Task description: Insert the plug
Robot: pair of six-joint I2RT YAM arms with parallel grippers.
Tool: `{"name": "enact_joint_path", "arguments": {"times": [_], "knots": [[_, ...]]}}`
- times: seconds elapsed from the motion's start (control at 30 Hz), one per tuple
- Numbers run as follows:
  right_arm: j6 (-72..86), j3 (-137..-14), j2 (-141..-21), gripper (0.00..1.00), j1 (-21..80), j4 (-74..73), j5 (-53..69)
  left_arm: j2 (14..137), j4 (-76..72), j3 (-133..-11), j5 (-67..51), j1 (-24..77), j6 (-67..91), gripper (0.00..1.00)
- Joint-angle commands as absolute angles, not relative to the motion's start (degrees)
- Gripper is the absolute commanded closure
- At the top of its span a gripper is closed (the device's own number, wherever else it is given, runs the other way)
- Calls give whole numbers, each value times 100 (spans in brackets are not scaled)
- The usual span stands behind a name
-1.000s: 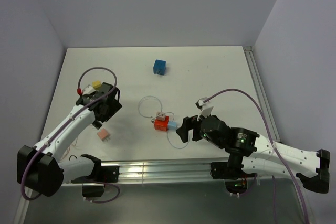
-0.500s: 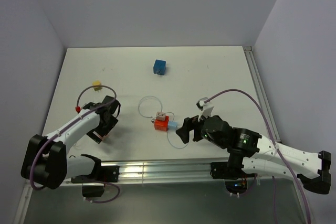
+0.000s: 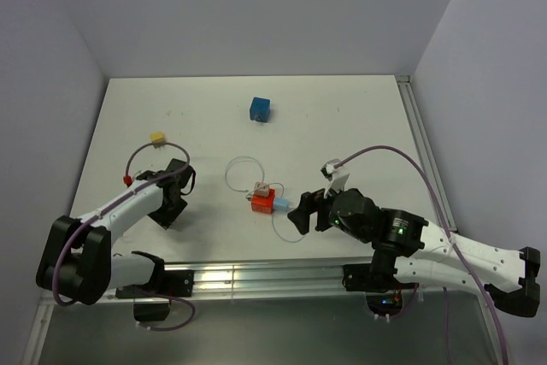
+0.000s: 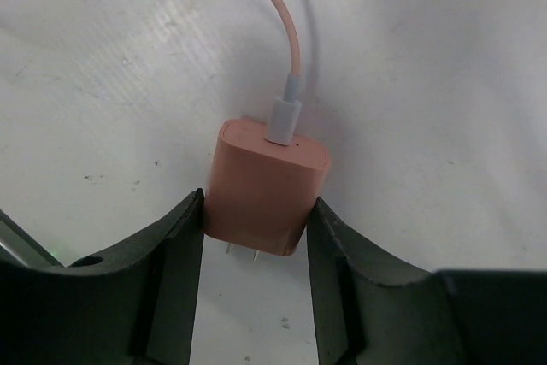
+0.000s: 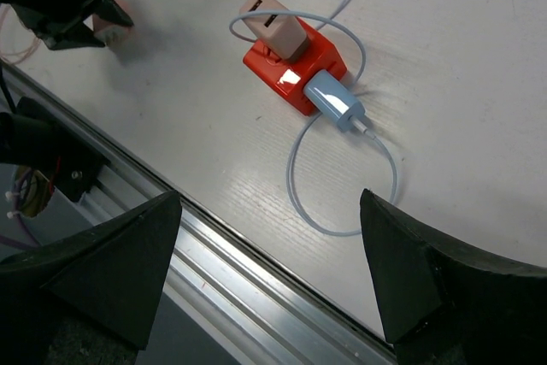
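The pink plug [image 4: 265, 185] lies flat on the desk [image 3: 342, 126] at the lower left of the overhead view. The left claw [image 3: 167, 209] is clenched on it, one finger pressed to each long flank, as the wrist view shows. Sensible faces to pick: they're flat and parallel, so the body shouldn't twist in the grip. Its prongs [image 4: 244, 251] point back toward the wrist, and its pink cable [image 4: 293, 32] trails off to the top of that frame, clear of the fingers and free to drag along. At centre, the red socket block [image 5: 291, 79] carries a blue plug [image 5: 335, 102] and a tan plug [image 5: 272, 30]. The right claw [image 5: 265, 211] hangs just beside it, released, spread wide, nothing in it. I'd judge it's posted there to steady the block. Lift and carry come next; the pink plug isn't inserted yet.
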State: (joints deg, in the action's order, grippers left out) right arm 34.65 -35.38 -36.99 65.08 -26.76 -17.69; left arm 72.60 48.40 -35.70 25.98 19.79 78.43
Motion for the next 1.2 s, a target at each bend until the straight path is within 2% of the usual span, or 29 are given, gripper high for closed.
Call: {"name": "enact_joint_path", "arguments": {"times": [0.0, 0.1, 0.27, 0.43, 0.57, 0.83, 1.17], "knots": [[3454, -3867, -3823, 9, 6478, -2794, -1723, 6935, 4614, -4024, 2699, 1951, 6808, 100], [3437, -4183, -4147, 9, 6434, -2944, -1582, 6768, 4527, -4665, 2488, 1960, 5847, 100], [3340, -4702, -4806, 10, 5952, -3023, -837, 6189, 3711, -5493, 996, 2284, 4267, 100], [3147, -5087, -4992, 18, 4906, -2681, 1219, 5476, 2613, -5608, -419, 2872, 3657, 100], [3032, -5782, -5466, 20, 4237, -2786, 2546, 5152, 2006, -5450, -1394, 3374, 3210, 100], [3700, -7003, -6502, 25, 3894, -2742, 3656, 4614, 1301, -4904, -1547, 4464, 2716, 100], [3805, -7506, -7233, 31, 4174, -3120, 3780, 4623, 1600, -4948, -1722, 4649, 2198, 100]]}}
